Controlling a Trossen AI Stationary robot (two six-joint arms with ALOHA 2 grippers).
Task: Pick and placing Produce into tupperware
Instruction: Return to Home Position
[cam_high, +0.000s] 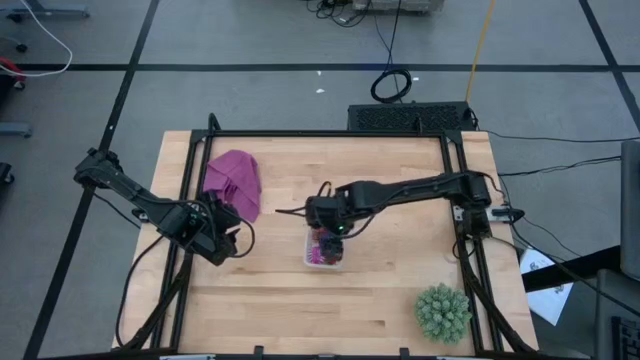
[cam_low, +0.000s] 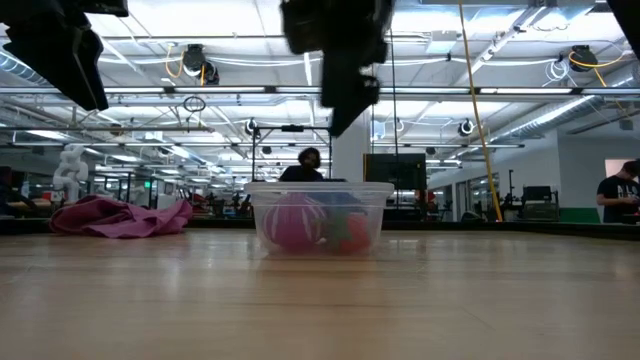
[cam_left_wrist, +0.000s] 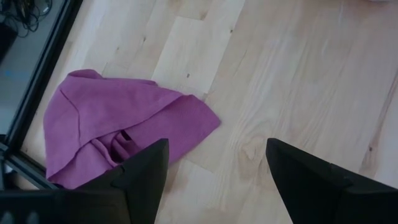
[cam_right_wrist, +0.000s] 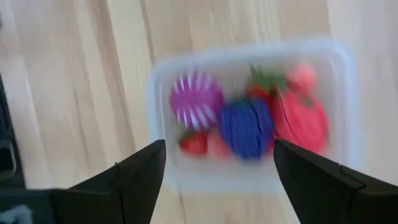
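High view: the tub (cam_high: 323, 250) stands at frame centre on the worktop (cam_high: 390, 300), under the extended right arm (cam_high: 400, 190). The left arm (cam_high: 150, 205) is at centre left, beside the cloth (cam_high: 235, 180).

Low view: the tub, frame centre, contains fruit (cam_low: 300, 222).

Left wrist view: left jaws wide apart, empty, above the cloth.

Right wrist view: right jaws wide apart, empty, above the tub. Inside it lie a spiky magenta piece (cam_right_wrist: 196, 99), a purple piece (cam_right_wrist: 246, 127), a large red piece (cam_right_wrist: 301, 121) and a berry (cam_right_wrist: 194, 143).
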